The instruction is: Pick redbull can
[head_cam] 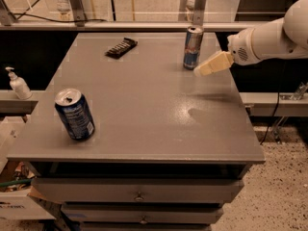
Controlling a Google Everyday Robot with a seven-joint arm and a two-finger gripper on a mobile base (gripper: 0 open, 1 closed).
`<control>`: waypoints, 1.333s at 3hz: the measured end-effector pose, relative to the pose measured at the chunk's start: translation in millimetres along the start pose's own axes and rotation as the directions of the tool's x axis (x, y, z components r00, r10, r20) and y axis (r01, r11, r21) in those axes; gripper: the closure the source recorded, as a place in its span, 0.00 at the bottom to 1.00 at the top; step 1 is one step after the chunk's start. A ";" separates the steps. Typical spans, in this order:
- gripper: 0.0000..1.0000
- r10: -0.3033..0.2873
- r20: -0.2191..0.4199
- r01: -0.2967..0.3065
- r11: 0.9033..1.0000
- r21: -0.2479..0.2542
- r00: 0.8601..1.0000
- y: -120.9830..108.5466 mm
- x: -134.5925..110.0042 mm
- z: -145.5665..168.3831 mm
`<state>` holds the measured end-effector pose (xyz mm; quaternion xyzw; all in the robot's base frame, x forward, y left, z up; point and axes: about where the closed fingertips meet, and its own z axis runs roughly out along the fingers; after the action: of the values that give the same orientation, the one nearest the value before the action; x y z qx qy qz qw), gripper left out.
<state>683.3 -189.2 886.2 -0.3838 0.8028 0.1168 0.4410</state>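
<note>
— Where's the gripper?
— My gripper (199,72) hovers just right of the redbull can (192,48). Wide or narrow, I can't tell. The can stands upright near the far edge of the table (144,143).
— Labels?
— Unreadable. The blue can (74,114) stands front-left.

Grey worktop (144,138): 1 dark blue can (74,114) with white print, upright, near the front-left corner. 1 flat black ribbed item (121,47) lying back-left, well apart from the can; can't tell what it is. Pump bottle (18,84) on the ledge off the left side. 2 drawers (139,190) with knobs below. Cardboard box (19,207) on the floor, bottom-left.
</note>
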 end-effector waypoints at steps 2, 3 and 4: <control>0.00 -0.079 -0.107 0.071 0.995 -0.073 0.991 26.3 28.4 9.8; 0.00 -0.220 -0.265 0.168 0.964 -0.204 0.939 66.0 75.7 19.8; 0.00 -0.238 -0.283 0.178 0.959 -0.221 0.929 69.7 77.1 17.3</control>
<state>619.5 -172.3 804.0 -0.5211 0.8011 0.0848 0.2821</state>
